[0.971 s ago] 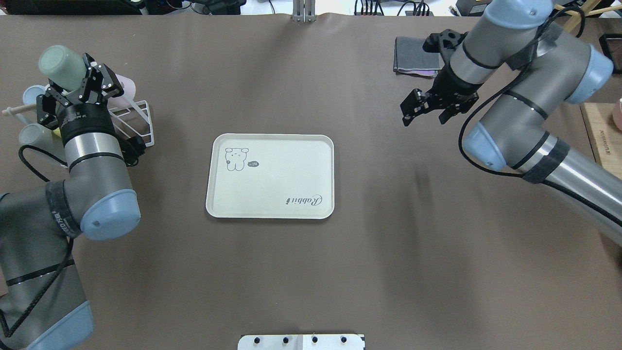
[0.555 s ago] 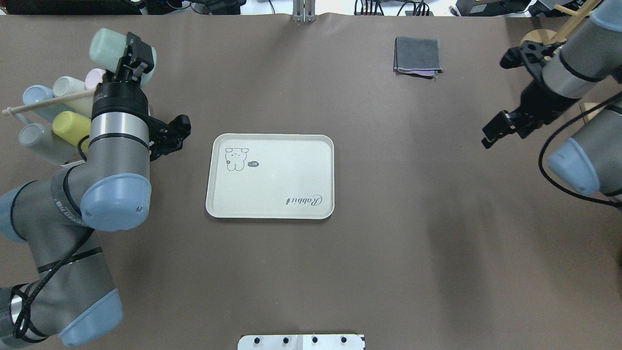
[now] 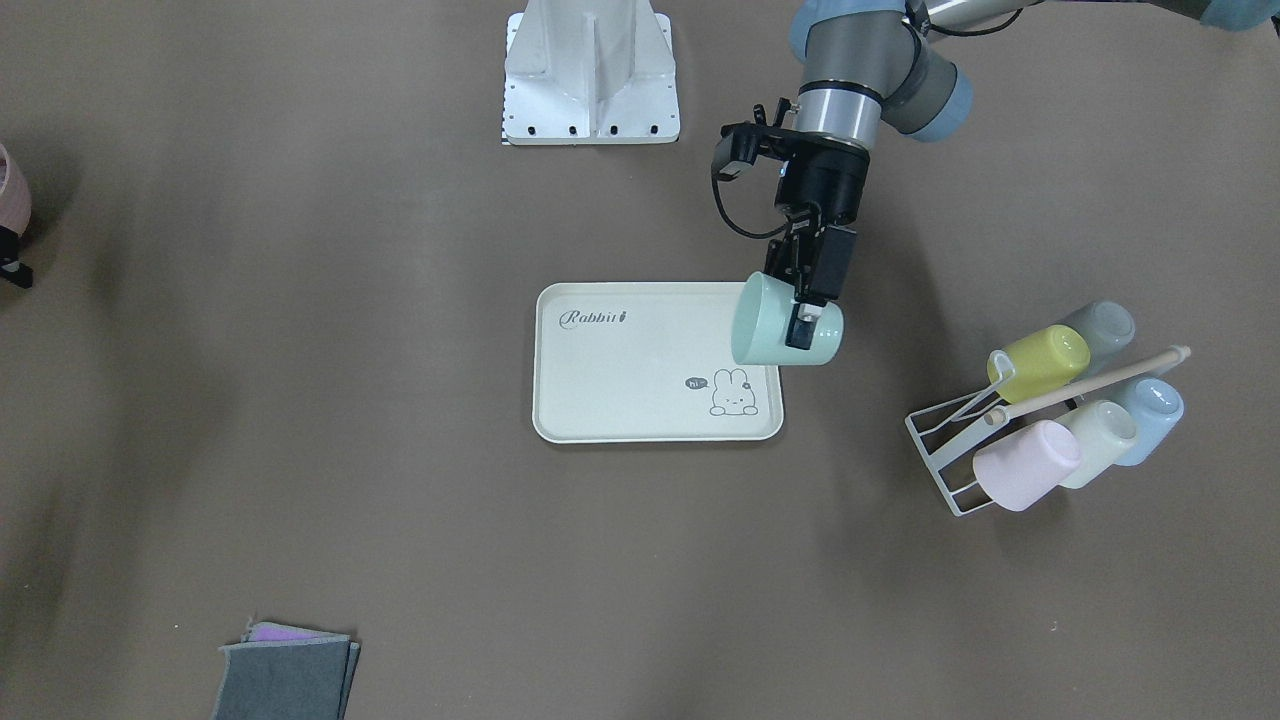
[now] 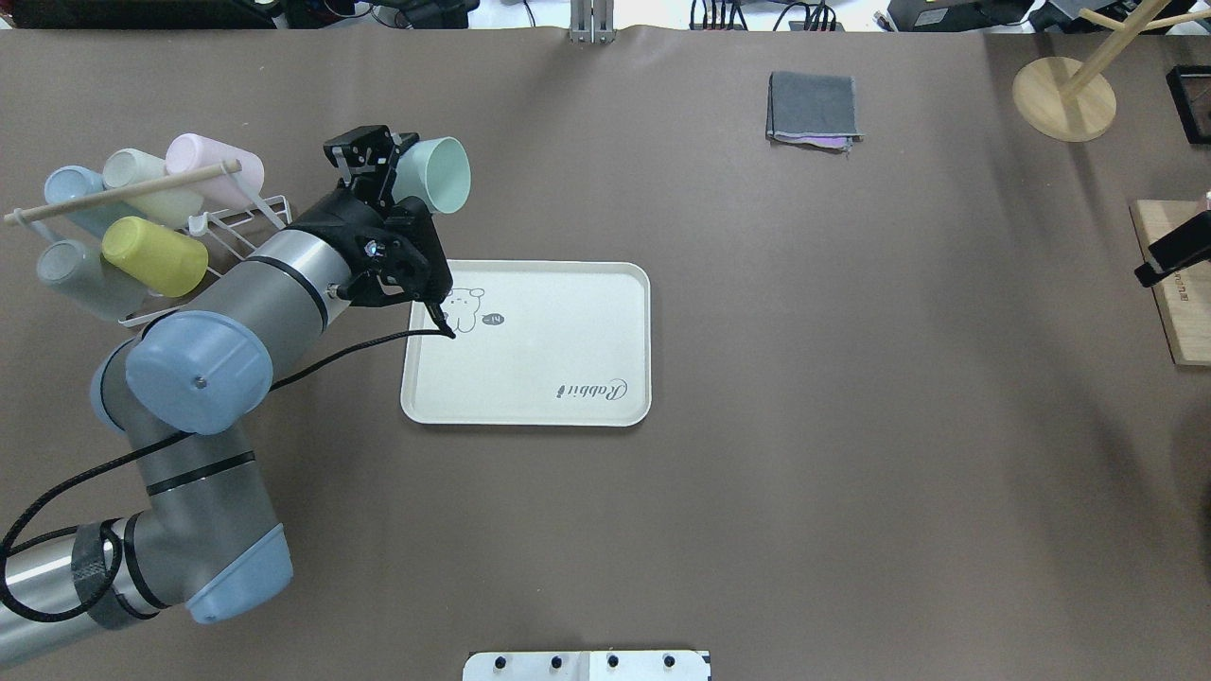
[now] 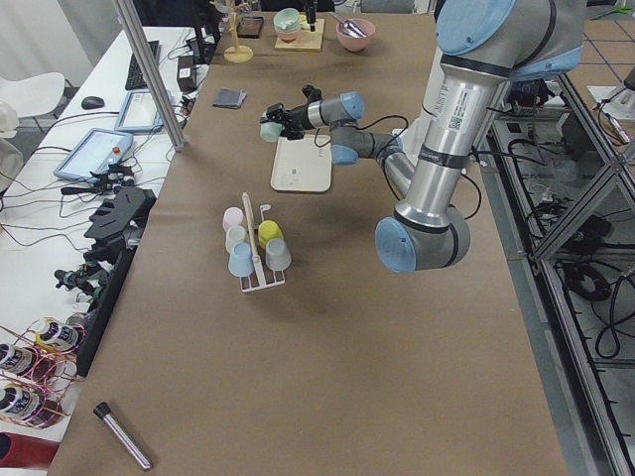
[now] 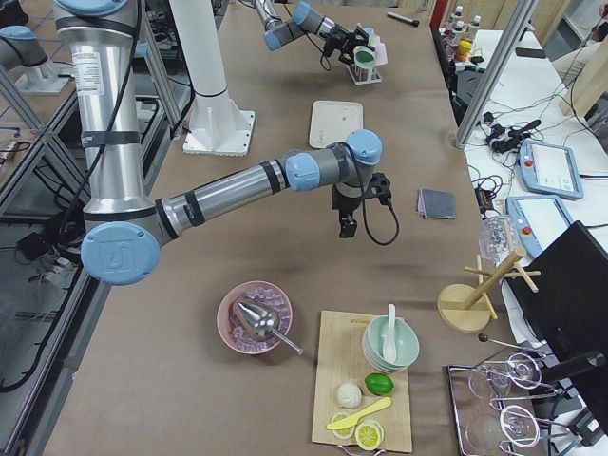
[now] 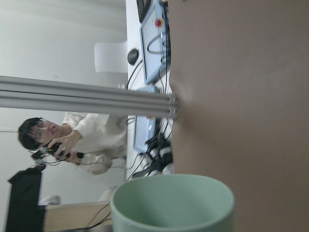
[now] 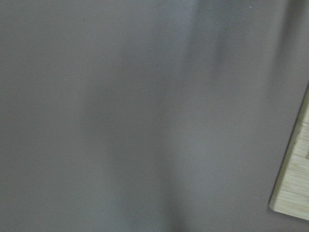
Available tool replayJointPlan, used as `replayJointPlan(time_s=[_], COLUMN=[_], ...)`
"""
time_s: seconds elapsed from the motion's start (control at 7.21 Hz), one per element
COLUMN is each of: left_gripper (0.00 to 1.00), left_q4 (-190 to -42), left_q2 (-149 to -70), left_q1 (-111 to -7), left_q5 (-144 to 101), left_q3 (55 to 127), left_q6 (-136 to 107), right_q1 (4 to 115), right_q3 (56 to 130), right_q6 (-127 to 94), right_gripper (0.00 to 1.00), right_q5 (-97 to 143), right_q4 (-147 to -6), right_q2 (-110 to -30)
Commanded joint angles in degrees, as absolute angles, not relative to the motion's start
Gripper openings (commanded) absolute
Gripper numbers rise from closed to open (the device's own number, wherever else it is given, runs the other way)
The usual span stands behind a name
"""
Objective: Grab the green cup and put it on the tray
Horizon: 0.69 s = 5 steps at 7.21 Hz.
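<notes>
The green cup (image 4: 437, 176) is a pale mint tumbler lying on its side in the air, held by my left gripper (image 4: 390, 178), which is shut on its wall. In the front-facing view the cup (image 3: 768, 322) overlaps the near-rack edge of the cream tray (image 3: 630, 375), its mouth facing over the tray. The tray (image 4: 558, 350) lies flat at the table's middle with nothing on it. The cup's rim fills the bottom of the left wrist view (image 7: 174, 203). My right gripper (image 4: 1173, 252) shows only partly at the right edge; I cannot tell its state.
A white wire rack (image 4: 248, 219) holds several cups, among them a yellow-green one (image 4: 156, 255), left of the tray. A folded grey cloth (image 4: 814, 108) lies at the far right. A wooden stand (image 4: 1064, 87) and a wooden board (image 4: 1171, 317) sit at the right edge.
My left arm has carried the green cup from above the rack rightward to the tray's corner, turning its mouth toward the tray. My right arm has drawn back to the right edge.
</notes>
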<state>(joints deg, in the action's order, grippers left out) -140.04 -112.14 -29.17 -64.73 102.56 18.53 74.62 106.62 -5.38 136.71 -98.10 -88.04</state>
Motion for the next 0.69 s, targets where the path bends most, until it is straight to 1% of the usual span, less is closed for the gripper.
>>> replayJointPlan(time_s=[0.0, 0.14, 0.28, 0.55], left_gripper=[0.15, 0.12, 0.11, 0.11], left_q4=[-164.32, -172.71, -176.88, -182.96], left_q2=[-114.15, -116.69, -118.28, -119.61], left_q1=[-29.0, -28.83, -28.57, -28.3], left_q5=[-80.28, -84.77, -88.56, -90.52], left_q3=[89.64, 83.64, 80.19, 73.43], left_q6=[-5.63, -14.33, -20.85, -24.77], right_q1=[77.78, 79.78, 82.15, 85.5], right_q3=[100.4, 97.15, 94.16, 92.21], right_q6=[1.13, 0.97, 0.88, 1.05], right_gripper=[1.0, 1.0, 1.0, 1.0], right_q5=[135.71, 136.23, 136.67, 137.11], right_q4=[-97.74, -97.56, -98.08, -98.26], right_q2=[-88.33, -88.07, -86.85, -87.62])
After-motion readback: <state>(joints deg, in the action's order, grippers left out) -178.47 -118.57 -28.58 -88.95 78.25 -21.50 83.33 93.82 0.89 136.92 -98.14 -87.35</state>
